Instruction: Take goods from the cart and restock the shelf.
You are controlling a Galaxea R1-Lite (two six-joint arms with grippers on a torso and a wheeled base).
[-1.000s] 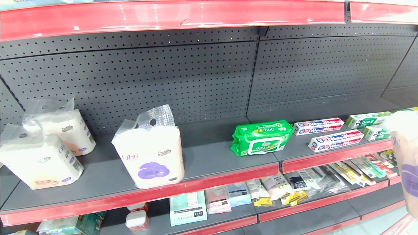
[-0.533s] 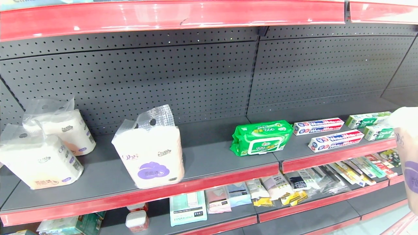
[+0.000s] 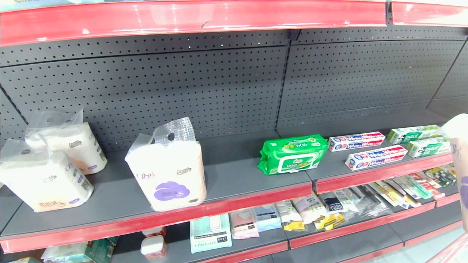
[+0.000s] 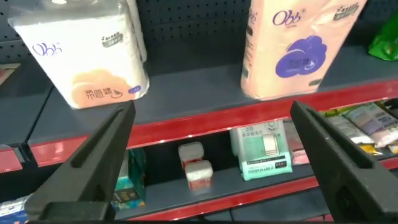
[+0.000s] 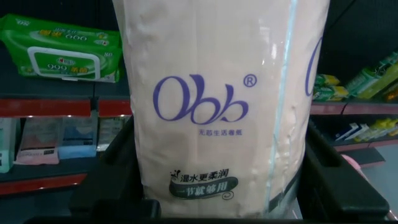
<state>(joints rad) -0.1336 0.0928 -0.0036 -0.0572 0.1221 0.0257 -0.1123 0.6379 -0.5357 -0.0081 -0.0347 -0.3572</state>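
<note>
My right gripper is shut on a tall cream tissue pack with a purple logo, its black fingers pressing both sides. The same pack shows at the head view's far right edge, in front of the shelf's right end. The grey shelf with a red front strip holds three similar tissue packs: one with a purple mark and two at the left. My left gripper is open and holds nothing, well back from the shelf and pointing toward it.
A green wipes pack lies mid-shelf, with toothpaste boxes to its right. Bare shelf lies between the purple-marked pack and the wipes. The lower shelf carries small packets and jars. A red-edged shelf overhangs.
The held tissue pack has slid rightwards, so less of it shows at the head view's right edge. Nothing on the shelf has moved.
</note>
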